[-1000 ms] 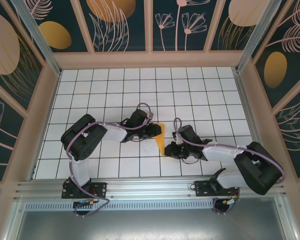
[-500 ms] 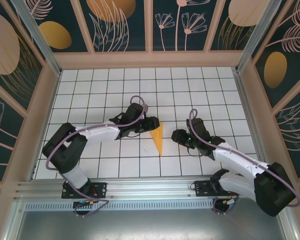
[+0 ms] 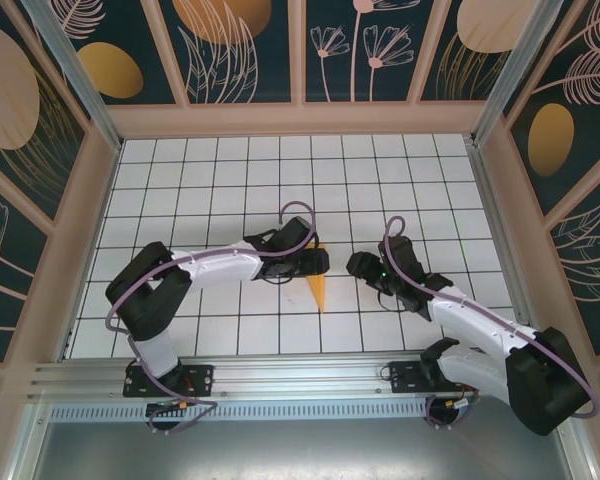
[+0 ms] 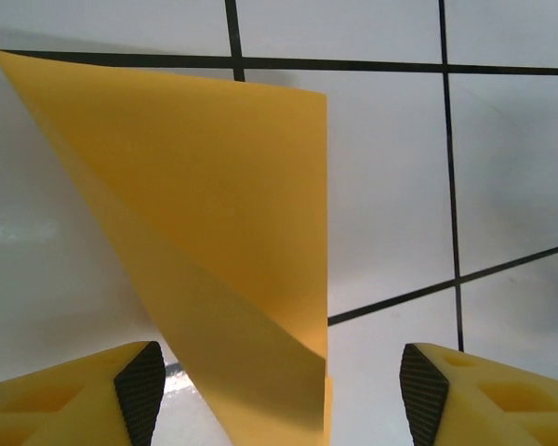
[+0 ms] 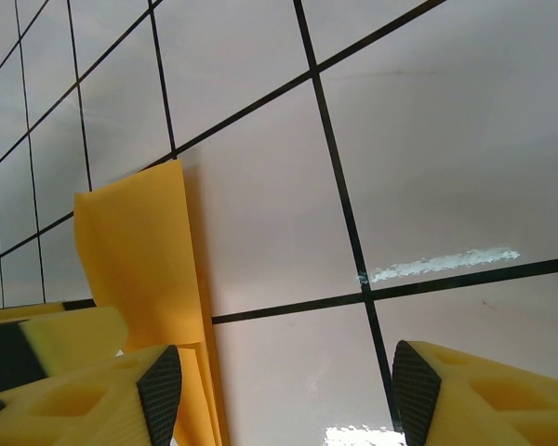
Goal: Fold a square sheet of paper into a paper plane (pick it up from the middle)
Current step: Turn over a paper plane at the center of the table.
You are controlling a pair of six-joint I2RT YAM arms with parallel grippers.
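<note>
The paper plane (image 3: 319, 291) lies on the white grid table (image 3: 280, 180) as a narrow orange-yellow dart, its tip toward the near edge. My left gripper (image 3: 316, 263) hovers over its wide far end, partly covering it. In the left wrist view the paper plane (image 4: 232, 232) has one flap standing up between the open jaws of the left gripper (image 4: 281, 395), and neither pad touches it. My right gripper (image 3: 360, 268) is about one tile right of the paper. In the right wrist view the right gripper (image 5: 288, 395) is open over bare table, with the paper plane (image 5: 139, 246) to its left.
Wooden frame walls (image 3: 300, 120) with patterned panels enclose the table on the left, far and right sides. A metal rail (image 3: 300, 375) holding both arm bases runs along the near edge. The yellow finger of the left gripper (image 5: 46, 339) shows at the right wrist view's lower left.
Both grippers have opened and let go of the paper. The right gripper moved right and away from it. The left gripper pulled back, then came over the wide end again.
</note>
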